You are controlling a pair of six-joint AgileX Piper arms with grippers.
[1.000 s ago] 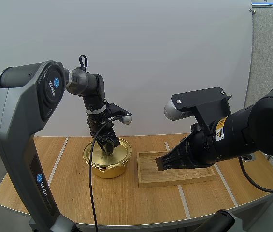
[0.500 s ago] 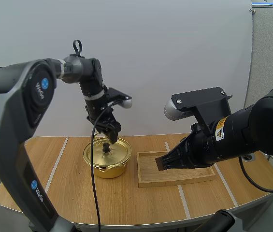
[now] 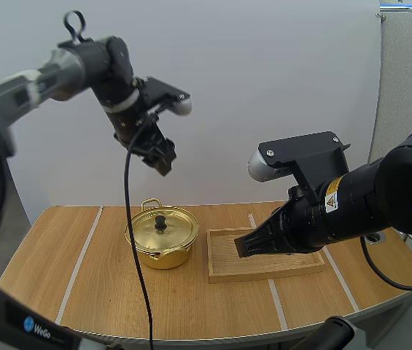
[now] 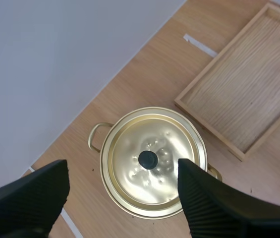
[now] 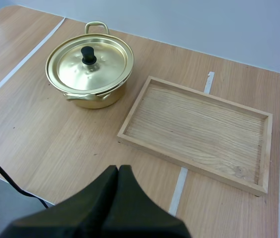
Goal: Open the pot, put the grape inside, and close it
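A gold pot stands on the table with its lid on, black knob on top. My left gripper hangs high above the pot, well clear of it. From the left wrist view the lid lies straight below, and my left gripper is open, its ribbed fingers wide apart with nothing between them. My right gripper hovers over the wooden tray, shut into one dark wedge on nothing. The right wrist view takes in the pot and the bare tray.
The tray lies just right of the pot and holds nothing. White tape lines cross the wooden table. Open tabletop lies in front of the pot and to its left.
My left gripper, down at the lid's knob a second ago, has lifted up and back away from the pot. The lid stays on. The right arm has not moved.
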